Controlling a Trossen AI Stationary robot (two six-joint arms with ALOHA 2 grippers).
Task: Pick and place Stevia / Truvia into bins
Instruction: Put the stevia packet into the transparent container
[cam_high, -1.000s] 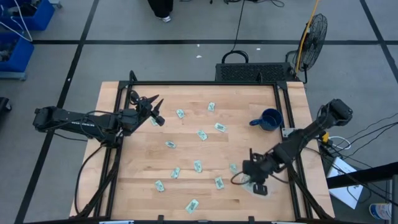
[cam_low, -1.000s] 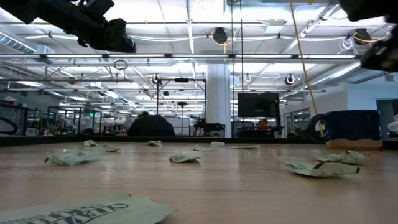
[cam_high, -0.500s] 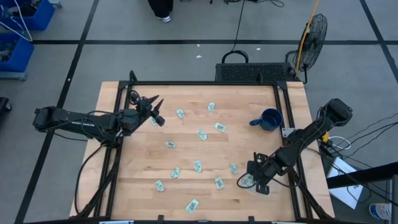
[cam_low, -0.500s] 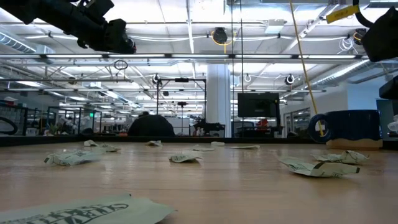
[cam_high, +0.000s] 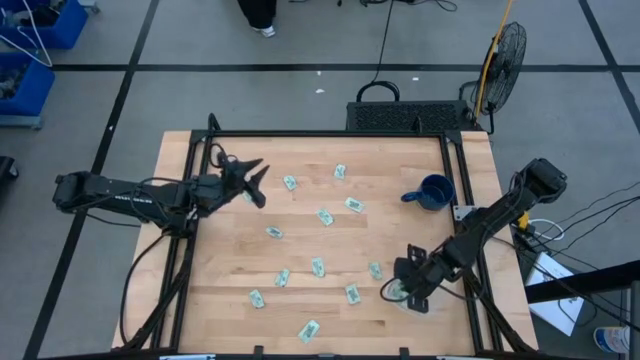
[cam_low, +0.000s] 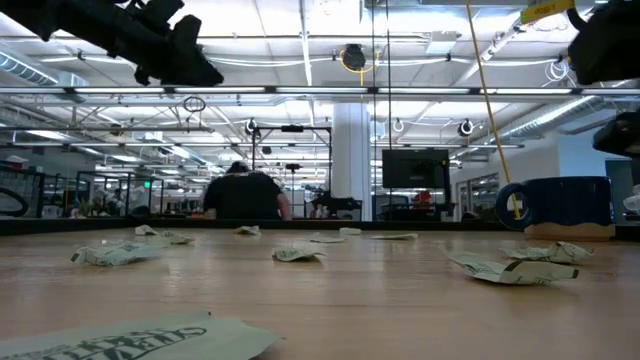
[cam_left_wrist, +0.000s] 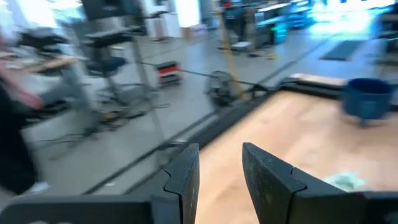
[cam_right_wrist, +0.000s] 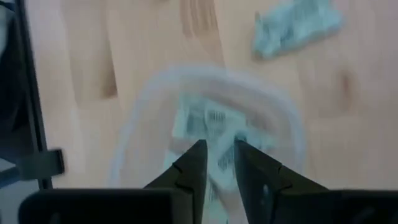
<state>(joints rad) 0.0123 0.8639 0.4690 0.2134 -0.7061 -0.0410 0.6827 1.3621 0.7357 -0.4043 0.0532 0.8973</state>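
Note:
Several pale green and white Stevia sachets (cam_high: 325, 216) lie flat, scattered over the wooden table. The clear bin (cam_high: 390, 293) stands near the table's near right corner. It holds a few sachets (cam_right_wrist: 205, 121). My right gripper (cam_right_wrist: 219, 154) points down into the bin, its fingers a narrow gap apart over a sachet. My left gripper (cam_left_wrist: 221, 165) hovers open above the table's far left part, level, with nothing between its fingers. My right gripper comes at the bin from above, slanting down. A sachet (cam_right_wrist: 221, 167) shows in the narrow gap between the fingertips, inside the bin's rim (cam_right_wrist: 155, 87). Whether the fingers touch it, I cannot tell.
A dark blue mug (cam_high: 433, 192) stands at the table's right side, far from the bin. One sachet (cam_right_wrist: 292, 28) lies just outside the bin. The black frame rails (cam_high: 455, 170) run along the table's edges. A person (cam_low: 245, 195) sits in the room beyond.
My right gripper has gone down and toward the table's near edge, over the bin. My left gripper has stayed in place and rolled a little about its own axis. The person in the room behind has sat up.

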